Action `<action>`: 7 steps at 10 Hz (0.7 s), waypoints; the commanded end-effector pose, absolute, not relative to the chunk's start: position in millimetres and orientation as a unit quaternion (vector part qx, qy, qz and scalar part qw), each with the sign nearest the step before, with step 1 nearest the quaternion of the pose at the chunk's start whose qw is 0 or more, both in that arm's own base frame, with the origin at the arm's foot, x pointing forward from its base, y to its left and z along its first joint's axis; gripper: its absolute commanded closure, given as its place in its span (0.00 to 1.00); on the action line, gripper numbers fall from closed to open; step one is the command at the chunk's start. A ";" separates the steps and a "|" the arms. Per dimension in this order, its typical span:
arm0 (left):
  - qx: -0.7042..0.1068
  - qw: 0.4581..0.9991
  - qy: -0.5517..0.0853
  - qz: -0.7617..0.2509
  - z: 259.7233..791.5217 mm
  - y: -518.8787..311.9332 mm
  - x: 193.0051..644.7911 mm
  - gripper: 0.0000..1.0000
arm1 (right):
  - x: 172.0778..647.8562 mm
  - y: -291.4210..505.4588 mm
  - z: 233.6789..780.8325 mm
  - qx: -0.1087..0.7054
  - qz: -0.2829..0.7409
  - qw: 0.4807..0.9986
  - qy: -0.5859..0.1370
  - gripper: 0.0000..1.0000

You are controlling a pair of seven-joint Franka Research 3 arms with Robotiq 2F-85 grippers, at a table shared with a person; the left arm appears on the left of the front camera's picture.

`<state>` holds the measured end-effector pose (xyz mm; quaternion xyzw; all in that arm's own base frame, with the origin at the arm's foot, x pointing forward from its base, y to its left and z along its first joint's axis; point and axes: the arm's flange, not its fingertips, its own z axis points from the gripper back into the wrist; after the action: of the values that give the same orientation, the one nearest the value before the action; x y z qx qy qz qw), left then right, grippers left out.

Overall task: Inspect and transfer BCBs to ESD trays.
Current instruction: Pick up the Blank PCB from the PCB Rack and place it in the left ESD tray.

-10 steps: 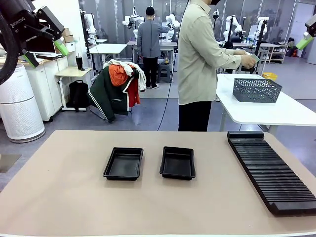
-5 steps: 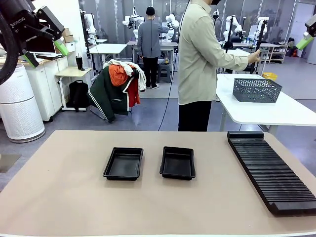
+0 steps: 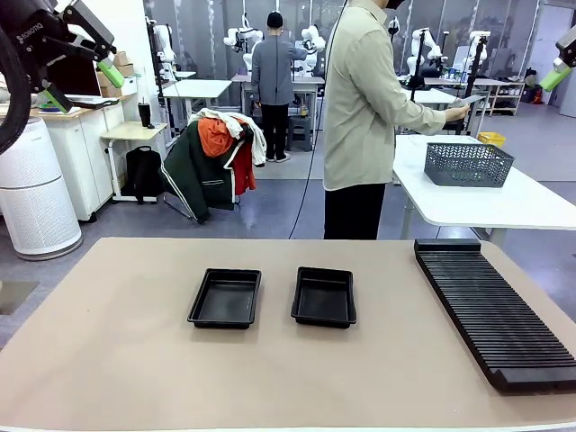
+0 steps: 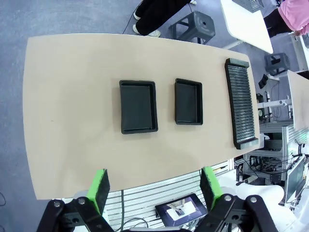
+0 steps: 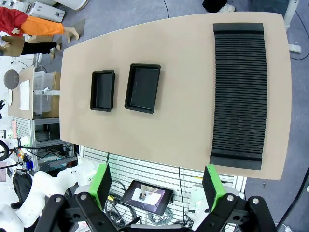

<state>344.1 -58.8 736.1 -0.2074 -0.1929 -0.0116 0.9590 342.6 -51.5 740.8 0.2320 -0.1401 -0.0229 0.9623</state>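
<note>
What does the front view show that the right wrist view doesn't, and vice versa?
Front view: a person in a pale shirt at the far side, facing a grey wire mesh basket on a white side table; the left end effector raised at upper left. Right wrist view: the right end effector, open, looking down from high up, and a tablet screen past the edge of the beige tabletop. Both: two empty shallow black rectangular plastic trays, a long black ribbed rack, that tabletop.

The left ESD tray (image 3: 225,299) and right ESD tray (image 3: 324,297) are lying side by side mid-surface (image 3: 108,360); a person (image 3: 364,99) is standing beyond the far edge.
</note>
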 end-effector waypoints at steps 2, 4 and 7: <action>-0.199 0.964 -0.176 -0.018 735.8 -60.3 345.7 0.00 | 342.6 -51.9 740.8 0.233 -0.023 0.962 -0.140 0.00; -0.199 0.964 -0.176 -0.018 735.8 -60.3 345.7 0.00 | 342.6 -51.9 740.8 0.233 -0.023 0.962 -0.140 0.00; -0.199 0.964 -0.176 -0.018 735.8 -60.3 345.7 0.00 | 342.6 -51.9 740.8 0.233 -0.023 0.962 -0.140 0.00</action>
<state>344.6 -61.9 733.8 -0.2044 -0.1810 -0.0159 0.9619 342.6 -51.5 740.8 0.2320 -0.1401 -0.0229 0.9623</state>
